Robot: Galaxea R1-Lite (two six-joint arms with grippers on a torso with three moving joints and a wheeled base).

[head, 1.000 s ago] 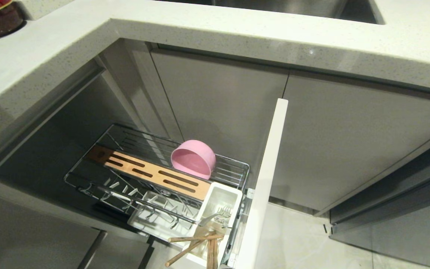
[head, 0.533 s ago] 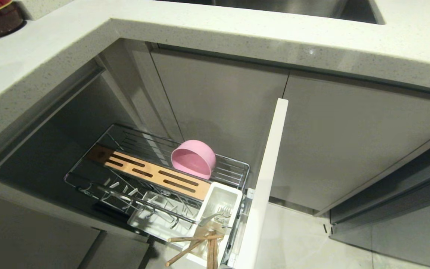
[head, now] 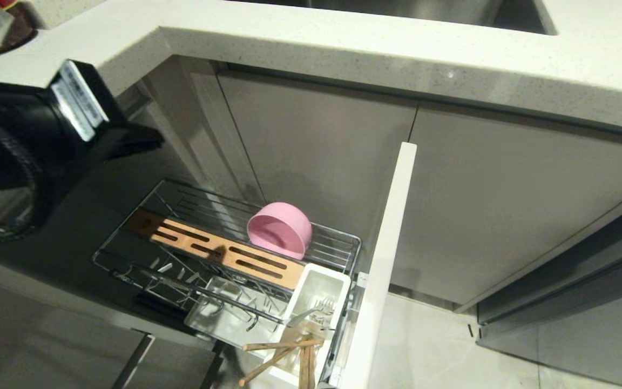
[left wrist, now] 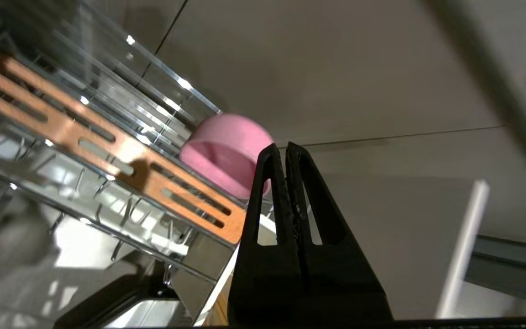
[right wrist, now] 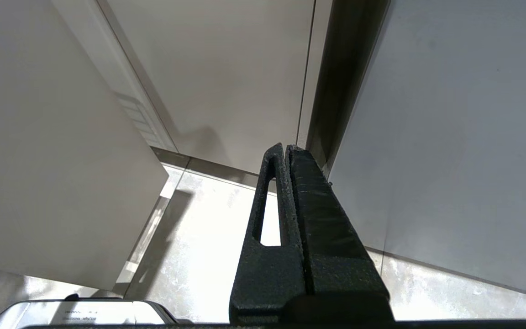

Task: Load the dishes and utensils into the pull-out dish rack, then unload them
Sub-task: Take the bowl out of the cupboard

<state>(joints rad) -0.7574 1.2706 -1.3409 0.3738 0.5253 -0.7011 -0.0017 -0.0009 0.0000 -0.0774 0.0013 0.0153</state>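
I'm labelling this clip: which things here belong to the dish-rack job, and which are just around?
Job: pull-out dish rack, pink bowl, fork, chopsticks, left gripper.
Around: red-lidded jar, countertop, sink.

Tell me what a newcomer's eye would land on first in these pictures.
First, the pink bowl, tipped on its side on the wire shelf of the pull-out dish rack, just behind the slotted wooden strip. Next, the left arm, a big black shape at the head view's upper left, its shut, empty claw pointing toward the bowl. Last, the chopsticks and fork sticking out of the white utensil cup at the rack's front.
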